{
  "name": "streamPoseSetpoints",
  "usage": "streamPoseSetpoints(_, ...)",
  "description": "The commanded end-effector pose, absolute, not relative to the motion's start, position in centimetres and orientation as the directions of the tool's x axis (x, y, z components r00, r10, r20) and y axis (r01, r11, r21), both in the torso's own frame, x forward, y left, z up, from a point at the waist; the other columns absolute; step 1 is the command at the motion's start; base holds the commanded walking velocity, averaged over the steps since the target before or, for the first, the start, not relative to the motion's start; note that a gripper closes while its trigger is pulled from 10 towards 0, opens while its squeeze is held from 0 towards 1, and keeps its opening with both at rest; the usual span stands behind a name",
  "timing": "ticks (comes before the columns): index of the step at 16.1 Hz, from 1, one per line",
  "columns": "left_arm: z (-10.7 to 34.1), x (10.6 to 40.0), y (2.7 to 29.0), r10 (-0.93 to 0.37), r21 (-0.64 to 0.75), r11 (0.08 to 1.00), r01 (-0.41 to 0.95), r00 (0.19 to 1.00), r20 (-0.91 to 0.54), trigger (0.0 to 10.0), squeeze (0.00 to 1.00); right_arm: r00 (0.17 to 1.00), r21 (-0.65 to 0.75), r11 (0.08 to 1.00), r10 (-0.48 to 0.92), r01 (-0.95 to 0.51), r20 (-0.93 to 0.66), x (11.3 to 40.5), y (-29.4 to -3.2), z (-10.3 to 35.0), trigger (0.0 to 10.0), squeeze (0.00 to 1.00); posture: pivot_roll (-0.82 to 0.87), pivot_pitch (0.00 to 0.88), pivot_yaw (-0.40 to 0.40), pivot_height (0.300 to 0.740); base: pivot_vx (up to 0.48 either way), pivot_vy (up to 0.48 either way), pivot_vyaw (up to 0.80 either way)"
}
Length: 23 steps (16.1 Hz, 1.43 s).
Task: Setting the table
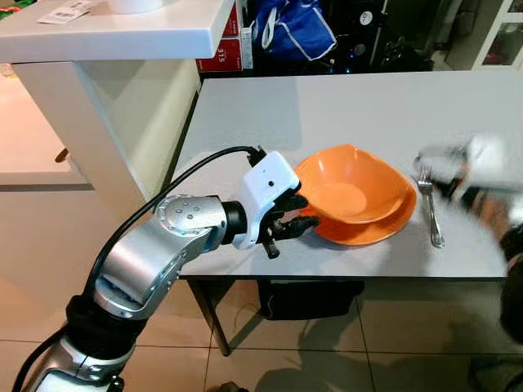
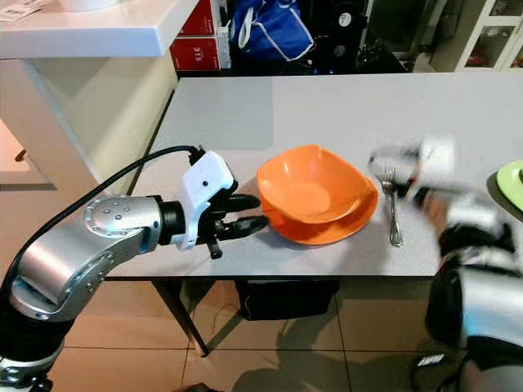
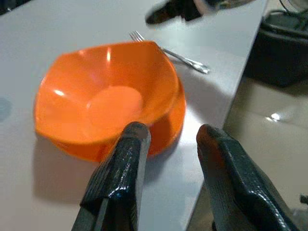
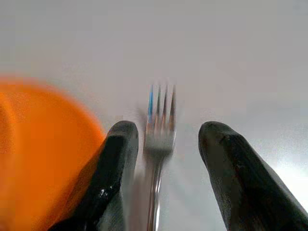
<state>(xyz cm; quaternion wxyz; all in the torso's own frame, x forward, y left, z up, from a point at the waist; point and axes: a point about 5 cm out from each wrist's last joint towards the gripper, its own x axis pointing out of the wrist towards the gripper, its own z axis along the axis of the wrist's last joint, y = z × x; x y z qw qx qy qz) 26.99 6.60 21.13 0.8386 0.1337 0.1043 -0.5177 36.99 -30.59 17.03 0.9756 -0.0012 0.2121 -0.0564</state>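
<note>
Orange bowl (image 1: 353,189) sits inside an orange plate (image 1: 372,229) near the front edge of a grey table (image 1: 343,106), forming one place setting. A metal fork (image 1: 431,212) lies flat on the table just beside the plate, on the robot's right, with its tines pointing away from the robot.

On the robot's left, the left gripper (image 1: 288,224) is moving just beside the near-left rim of the plate. Its two black fingers (image 3: 120,178) are spread apart and hold nothing; from the wrist camera, one fingertip sits just at the edge of the stacked dishes.

On the right, the right gripper (image 4: 163,163) is blurred with motion above the fork's tine end. Its fingers (image 4: 236,178) are also parted, one on each side of the fork, and not closed on it.

A green dish (image 2: 513,184) peeks in at the far right edge of the table. Behind the table are a blue bag (image 1: 290,28) and red boxes (image 1: 225,49), and to its left stands a white counter.

Judging by the layout, the setting is partly done: plate, bowl and fork are down. No knife, spoon, glass or napkin can be seen by this setting, so those would likely remain. The fork may also need straightening.
</note>
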Motion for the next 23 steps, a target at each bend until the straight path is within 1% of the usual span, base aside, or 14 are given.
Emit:
streamPoseSetpoints(1, 22.4, 27.9, 7.0, -0.821, 0.149, 0.489, 0.859, 0.511, -0.253, 10.0, 0.00, 0.935, -0.044, 0.996, -0.089, 0.079, -0.344, 37.7, -30.3, 20.1, 10.0, 0.00, 0.01, 0.000, 0.070, 0.740, 0.000, 0.000, 0.00)
streamPoseSetpoints(2, 23.1, 28.4, 7.2, -0.808, 0.176, 0.531, 0.829, 0.558, -0.191, 10.0, 0.00, 0.954, -0.041, 0.997, -0.079, 0.070, -0.288, 37.9, -30.1, 21.7, 10.0, 0.00, 0.00, 0.000, 0.072, 0.740, 0.000, 0.000, 0.00)
streamPoseSetpoints(3, 23.4, 28.6, 7.3, -0.796, 0.194, 0.554, 0.810, 0.583, -0.160, 10.0, 0.00, 0.961, -0.034, 0.997, -0.075, 0.068, -0.265, 37.8, -29.9, 22.2, 10.0, 0.00, 0.00, 0.000, 0.073, 0.740, 0.000, 0.000, 0.00)
streamPoseSetpoints(4, 24.0, 29.2, 7.7, -0.736, 0.211, 0.645, 0.735, 0.671, -0.091, 10.0, 0.00, 0.975, -0.025, 0.998, -0.062, 0.058, -0.214, 37.2, -29.1, 22.9, 10.0, 0.00, -0.01, 0.000, 0.077, 0.740, 0.000, 0.000, 0.00)
streamPoseSetpoints(5, 23.6, 29.6, 8.8, -0.629, 0.209, 0.752, 0.625, 0.775, -0.057, 10.0, 0.00, 0.986, -0.001, 1.000, -0.030, 0.030, -0.165, 35.4, -27.0, 22.7, 10.0, 0.00, -0.02, 0.000, 0.064, 0.740, 0.000, 0.000, 0.00)
streamPoseSetpoints(6, 23.2, 29.4, 9.2, -0.606, 0.219, 0.766, 0.604, 0.793, -0.065, 10.0, 0.00, 0.987, 0.018, 1.000, -0.017, 0.020, -0.157, 34.6, -26.1, 22.2, 10.0, 0.00, -0.02, 0.000, 0.062, 0.740, 0.000, 0.000, 0.00)
streamPoseSetpoints(7, 21.4, 28.5, 10.9, -0.488, 0.260, 0.833, 0.488, 0.870, -0.068, 10.0, 0.00, 0.991, 0.064, 0.998, 0.016, -0.008, -0.131, 31.4, -23.2, 20.5, 10.0, 0.00, -0.02, 0.000, 0.053, 0.740, 0.000, 0.000, 0.00)
streamPoseSetpoints(8, 21.0, 28.0, 11.5, -0.457, 0.281, 0.846, 0.454, 0.888, -0.058, 10.0, 0.00, 0.994, 0.084, 0.996, 0.027, -0.019, -0.103, 30.5, -22.1, 20.2, 10.0, 0.00, -0.02, 0.000, 0.055, 0.740, 0.000, 0.000, 0.00)
streamPoseSetpoints(10, 20.6, 26.7, 12.3, -0.434, 0.266, 0.862, 0.431, 0.899, -0.049, 10.0, 0.00, 0.997, 0.134, 0.989, 0.061, -0.056, -0.036, 28.9, -20.0, 20.0, 10.0, 0.00, -0.02, 0.000, 0.050, 0.740, 0.000, 0.000, 0.00)
streamPoseSetpoints(11, 20.7, 26.4, 12.6, -0.416, 0.251, 0.875, 0.413, 0.908, -0.044, 10.0, 0.00, 0.995, 0.120, 0.988, 0.097, -0.095, -0.013, 27.7, -18.9, 20.4, 10.0, 0.00, -0.01, 0.000, 0.041, 0.740, 0.000, 0.345, 0.00)
streamPoseSetpoints(14, 20.0, 25.6, 13.0, -0.370, 0.277, 0.887, 0.369, 0.928, -0.052, 10.0, 0.00, 0.975, 0.126, 0.968, 0.222, -0.217, -0.029, 24.9, -16.5, 19.6, 10.0, 0.00, 0.00, 0.000, 0.019, 0.740, 0.000, 0.434, 0.00)
streamPoseSetpoints(18, 18.9, 24.9, 13.3, -0.346, 0.326, 0.875, 0.358, 0.933, -0.097, 10.0, 0.00, 0.971, 0.168, 0.963, 0.225, -0.210, -0.080, 23.3, -15.6, 17.7, 10.0, 0.00, 0.02, 0.000, 0.008, 0.740, 0.000, 0.480, 0.00)
streamPoseSetpoints(20, 18.6, 24.7, 13.5, -0.335, 0.331, 0.876, 0.350, 0.936, -0.103, 10.0, 0.00, 0.974, 0.183, 0.963, 0.212, -0.195, -0.076, 23.0, -15.3, 17.4, 10.0, 0.00, 0.02, 0.000, 0.014, 0.740, 0.000, 0.480, 0.00)
streamPoseSetpoints(23, 18.6, 24.8, 13.6, -0.322, 0.330, 0.884, 0.332, 0.943, -0.087, 10.0, 0.00, 0.968, 0.179, 0.955, 0.249, -0.237, -0.042, 22.7, -14.2, 17.1, 10.0, 0.00, 0.00, 0.000, 0.023, 0.740, 0.000, 0.480, 0.00)
